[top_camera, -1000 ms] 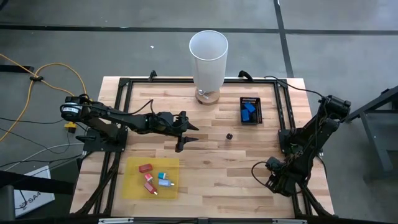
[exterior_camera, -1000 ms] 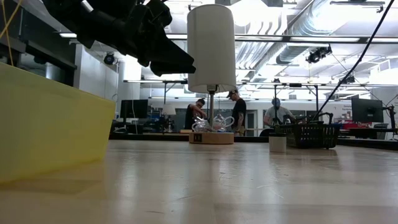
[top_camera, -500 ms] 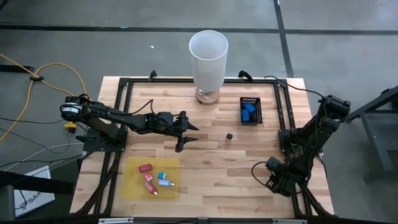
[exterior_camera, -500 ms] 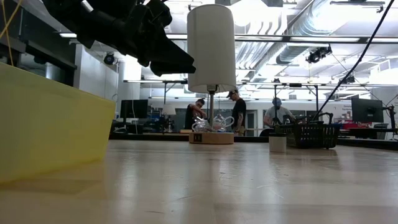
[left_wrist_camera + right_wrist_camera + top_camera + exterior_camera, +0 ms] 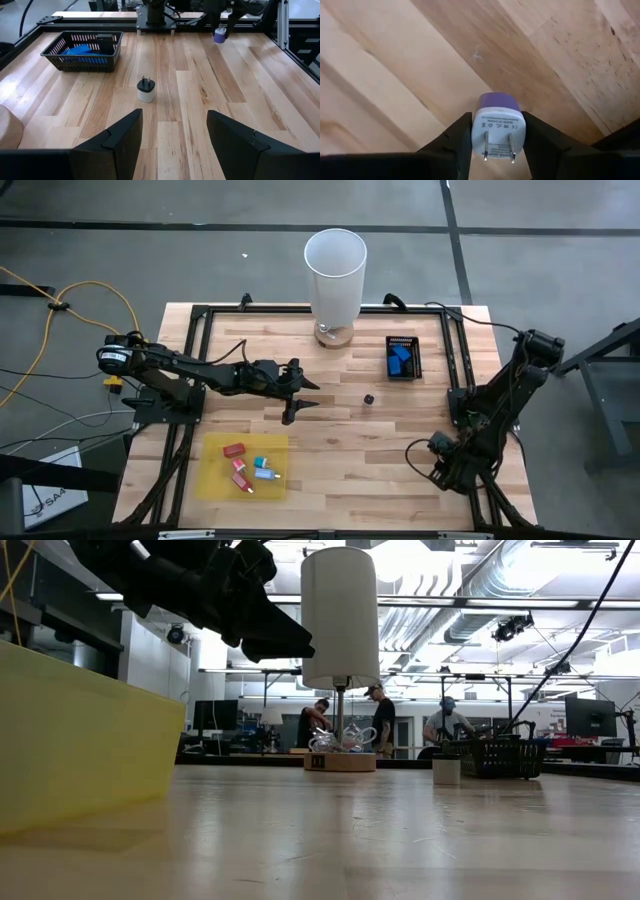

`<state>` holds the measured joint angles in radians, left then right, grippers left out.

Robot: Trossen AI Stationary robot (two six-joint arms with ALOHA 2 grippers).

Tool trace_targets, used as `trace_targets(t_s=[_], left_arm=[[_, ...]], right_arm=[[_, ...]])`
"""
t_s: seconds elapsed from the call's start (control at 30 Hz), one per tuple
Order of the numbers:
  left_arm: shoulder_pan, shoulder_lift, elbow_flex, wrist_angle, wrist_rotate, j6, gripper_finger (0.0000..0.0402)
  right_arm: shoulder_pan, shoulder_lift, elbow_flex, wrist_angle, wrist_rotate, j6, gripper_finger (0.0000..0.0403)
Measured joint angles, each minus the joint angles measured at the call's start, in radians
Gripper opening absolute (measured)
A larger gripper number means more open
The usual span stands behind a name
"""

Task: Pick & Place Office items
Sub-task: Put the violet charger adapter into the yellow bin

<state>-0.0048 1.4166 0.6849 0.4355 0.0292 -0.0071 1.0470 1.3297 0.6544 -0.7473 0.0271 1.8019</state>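
On the left side of the table, the left gripper is hovering with its fingers spread and nothing between them, exactly where it was a second ago. Below it the yellow sheet is carrying five small office items: three red pieces and two teal-blue ones. At the middle rear one tall white cylinder is standing, and one lone white plug is sitting upright on bare wood, well ahead of the left fingers. To the right the single black basket is holding blue pieces, two by the look of it, count unsure. At the front right the right gripper is pinching one purple-and-white charger by its sides, prongs facing the wrist camera, over the wood. Neither arm is visibly shifting in the overhead view compared with a second ago, so the only fresh change is the right fingers seating on the charger; judged from that, this item is secured and ready to carry, drop-off spot unclear.
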Motion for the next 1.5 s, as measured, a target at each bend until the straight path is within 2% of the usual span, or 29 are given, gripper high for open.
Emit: trace_targets(t_s=[0.1,0.5,0.77,1.07,1.3,1.5], left_arm=[[0.000,0.000,0.000,0.000,0.000,0.000,0.0216],[0.000,0.000,0.000,0.000,0.000,0.000,0.0216],[0.000,0.000,0.000,0.000,0.000,0.000,0.0216],[0.000,0.000,0.000,0.000,0.000,0.000,0.0216],[0.000,0.000,0.000,0.000,0.000,0.000,0.0216],[0.000,0.000,0.000,0.000,0.000,0.000,0.0216]], right_arm=[[0.000,-0.054,0.000,-0.024,0.005,0.000,0.0134],[0.000,-0.270,0.000,-0.124,0.134,-0.029,0.0134],[0.000,-0.280,0.000,-0.123,0.164,-0.052,0.0134],[-0.003,-0.280,0.000,-0.026,0.323,-0.157,0.0134],[-0.095,-0.280,0.000,0.035,0.457,-0.294,0.0135],[-0.245,-0.258,0.000,0.168,0.477,-0.484,0.0135]])
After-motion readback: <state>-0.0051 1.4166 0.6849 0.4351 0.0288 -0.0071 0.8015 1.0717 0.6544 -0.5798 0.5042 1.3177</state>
